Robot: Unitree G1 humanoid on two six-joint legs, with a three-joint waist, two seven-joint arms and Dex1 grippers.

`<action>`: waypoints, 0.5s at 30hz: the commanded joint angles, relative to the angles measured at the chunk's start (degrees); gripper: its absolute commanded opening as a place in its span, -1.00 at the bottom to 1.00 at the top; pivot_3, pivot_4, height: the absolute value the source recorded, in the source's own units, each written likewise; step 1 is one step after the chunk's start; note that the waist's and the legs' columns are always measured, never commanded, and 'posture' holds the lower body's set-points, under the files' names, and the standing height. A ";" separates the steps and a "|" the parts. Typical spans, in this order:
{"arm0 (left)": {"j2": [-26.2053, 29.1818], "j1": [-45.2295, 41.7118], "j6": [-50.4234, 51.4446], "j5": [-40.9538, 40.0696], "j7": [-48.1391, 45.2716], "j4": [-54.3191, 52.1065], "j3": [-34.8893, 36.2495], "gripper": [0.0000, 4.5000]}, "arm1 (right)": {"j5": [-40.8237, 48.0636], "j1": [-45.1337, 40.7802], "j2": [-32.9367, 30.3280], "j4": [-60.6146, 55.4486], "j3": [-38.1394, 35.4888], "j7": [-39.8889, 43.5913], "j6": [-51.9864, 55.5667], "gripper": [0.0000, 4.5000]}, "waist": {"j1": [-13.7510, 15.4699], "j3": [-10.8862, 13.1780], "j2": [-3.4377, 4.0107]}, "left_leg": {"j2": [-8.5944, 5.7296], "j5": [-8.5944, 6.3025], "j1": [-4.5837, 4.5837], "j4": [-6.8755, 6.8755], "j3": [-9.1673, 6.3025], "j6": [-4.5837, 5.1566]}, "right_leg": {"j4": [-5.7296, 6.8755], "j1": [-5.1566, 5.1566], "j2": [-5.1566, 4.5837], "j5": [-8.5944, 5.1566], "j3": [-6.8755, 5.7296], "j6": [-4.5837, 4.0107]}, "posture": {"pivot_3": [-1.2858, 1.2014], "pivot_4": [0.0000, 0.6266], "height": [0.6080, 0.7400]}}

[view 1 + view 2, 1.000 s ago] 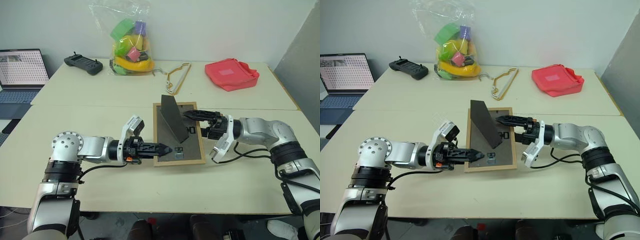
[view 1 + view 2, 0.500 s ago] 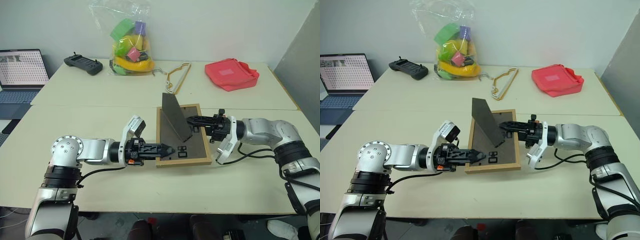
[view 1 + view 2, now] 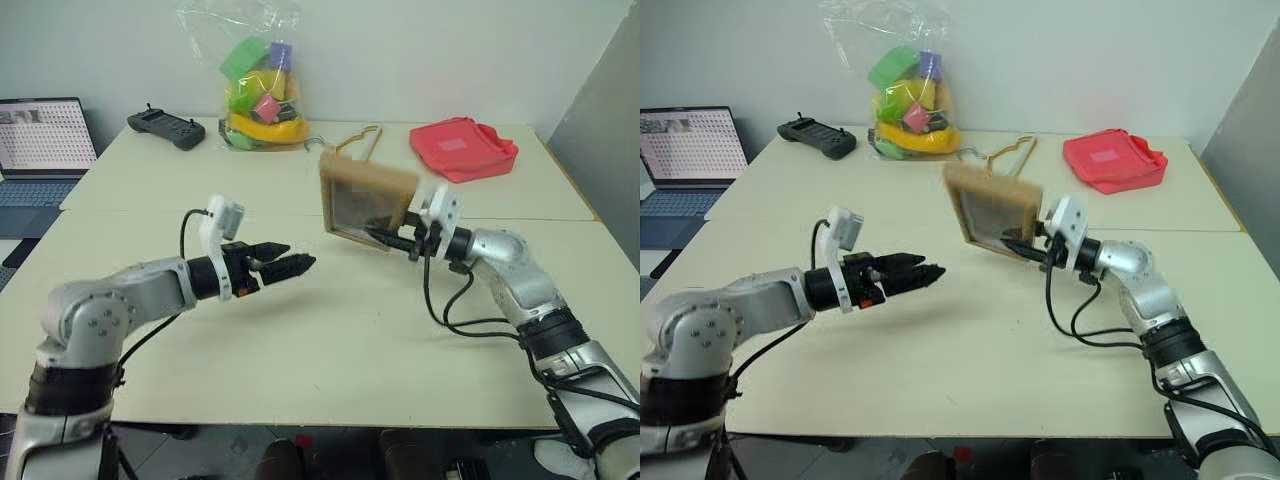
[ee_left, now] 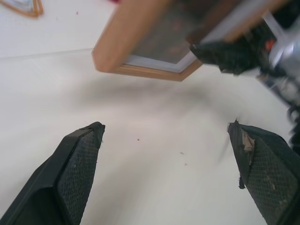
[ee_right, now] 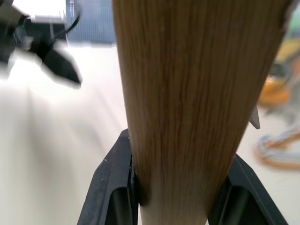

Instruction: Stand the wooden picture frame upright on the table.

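Since a second ago, the wooden picture frame (image 3: 366, 203) has left the grip of the left tool, which held it face down above the desk with its dark stand sticking up, and now hangs in the air with its glass side turned toward the camera. The right tool (image 3: 385, 237) grips it at its lower right corner, one black finger on each face; in the right wrist view the light wood edge, with fine straight grain, stands clamped between the two fingers (image 5: 114, 187). The left tool (image 3: 290, 264), which was closed on the frame near its lower left corner, has drawn back to the left and stands wide open and empty above the desk, its ribbed black pads (image 4: 77, 168) spread far apart in the left wrist view.

The frame is a small rectangle of pale wood around a dim reddish-brown picture behind glass. It is tilted, its upper left corner highest, its shorter side running roughly across the view, with the face leaning back a little. Its back panel and stand are hidden behind it, and motion blur keeps the picture from being made out.

The desk is smooth, matte and cream coloured. At its far side lie a yellowish wire hanger (image 3: 352, 155), partly covered by the frame, a red cloth pouch (image 3: 463, 147), a clear bag of coloured toys (image 3: 257, 85) and a black handheld controller (image 3: 166, 128).
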 commanded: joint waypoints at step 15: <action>-3.92 9.25 -13.62 16.63 -5.78 -7.58 -2.38 1.00 | -5.93 -0.21 9.98 18.45 -8.71 8.45 6.87 -0.10 | 0.55 0.04 0.04 | 0.00 -0.05 0.06 -0.06 0.18 0.08 | -0.11 0.05 0.10 -0.02 0.05 -0.03 | 0.03 -0.52 1.00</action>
